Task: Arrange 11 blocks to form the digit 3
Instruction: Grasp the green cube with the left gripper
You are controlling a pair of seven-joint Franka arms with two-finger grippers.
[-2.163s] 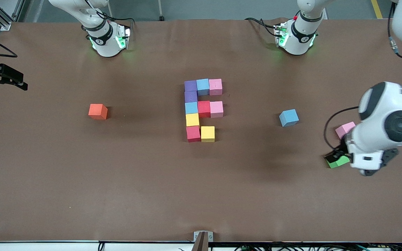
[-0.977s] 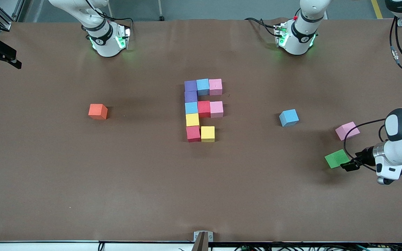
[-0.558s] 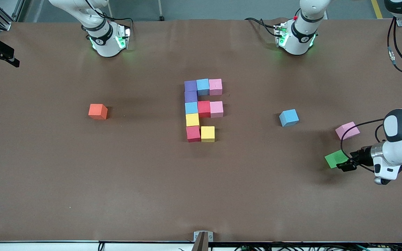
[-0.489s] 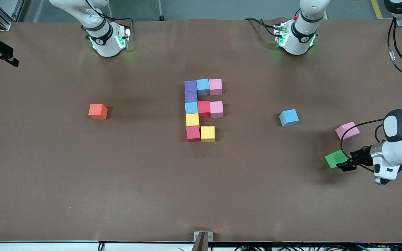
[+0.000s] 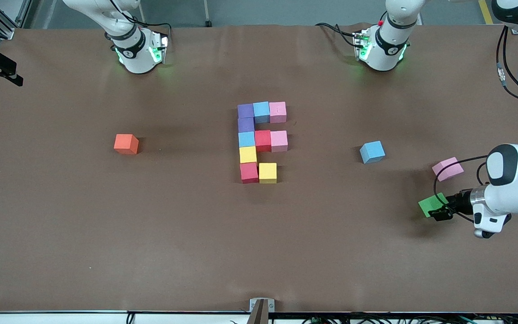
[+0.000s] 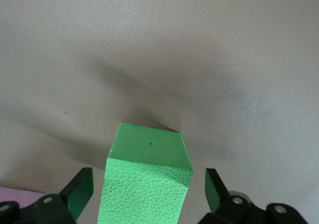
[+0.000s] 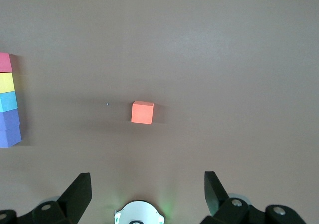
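Left gripper (image 6: 144,194) straddles the green block (image 6: 147,179), jaws wide, not yet pinching. Foam looks light, squashy (grip flat side faces). Right gripper (image 7: 144,194) waits, open, empty.

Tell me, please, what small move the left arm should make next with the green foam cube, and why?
Probably close the left gripper on the green foam cube. Its open fingers already straddle the cube with a gap on each side, and the cube sits on the table at the left arm's end. The multicoloured cube figure lacks the last cube of its nearest bar. The right gripper waits open.
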